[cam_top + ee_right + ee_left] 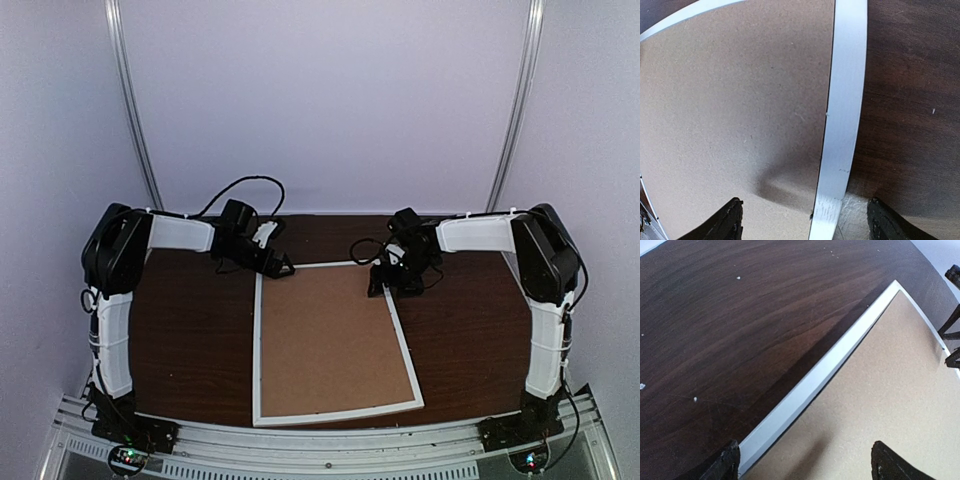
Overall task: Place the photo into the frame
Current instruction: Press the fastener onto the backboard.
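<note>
The white frame (257, 350) lies flat on the table, with a plain brown backing board (330, 345) filling it. The photo is hidden. My left gripper (278, 268) hovers open over the frame's far left corner. In the left wrist view its fingertips straddle the rail (815, 385) and the board (890, 390), and nothing is between them (805, 465). My right gripper (385, 285) stands open over the far right part. In the right wrist view the rail (845, 100) and the board (740, 100) lie under its empty jaws (805, 222).
The dark wooden table (190, 330) extends on both sides of the frame. Black cables (245, 185) loop behind the left wrist. A metal rail (330, 440) with both arm bases runs along the near edge. White walls enclose the back.
</note>
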Motion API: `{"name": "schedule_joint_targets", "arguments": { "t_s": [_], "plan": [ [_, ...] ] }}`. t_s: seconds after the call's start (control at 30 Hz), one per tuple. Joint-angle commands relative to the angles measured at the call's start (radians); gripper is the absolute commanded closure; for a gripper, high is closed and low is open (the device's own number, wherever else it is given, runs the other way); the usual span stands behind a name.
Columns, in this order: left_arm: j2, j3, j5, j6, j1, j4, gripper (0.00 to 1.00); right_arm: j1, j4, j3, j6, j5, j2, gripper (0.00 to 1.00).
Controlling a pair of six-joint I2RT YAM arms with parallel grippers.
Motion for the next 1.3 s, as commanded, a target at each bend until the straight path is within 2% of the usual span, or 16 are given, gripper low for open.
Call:
{"name": "schedule_joint_targets", "arguments": {
  "t_s": [0.0, 1.27],
  "plan": [
    [-0.065, -0.054, 0.025, 0.022, -0.004, 0.096, 0.09, -0.007, 0.002, 0.011, 0.004, -0.01, 0.034, 0.15],
    [-0.009, -0.041, 0.011, 0.027, -0.006, 0.0, 0.17, -0.007, 0.02, -0.024, 0.013, -0.009, 0.018, 0.15]
  ]
}}
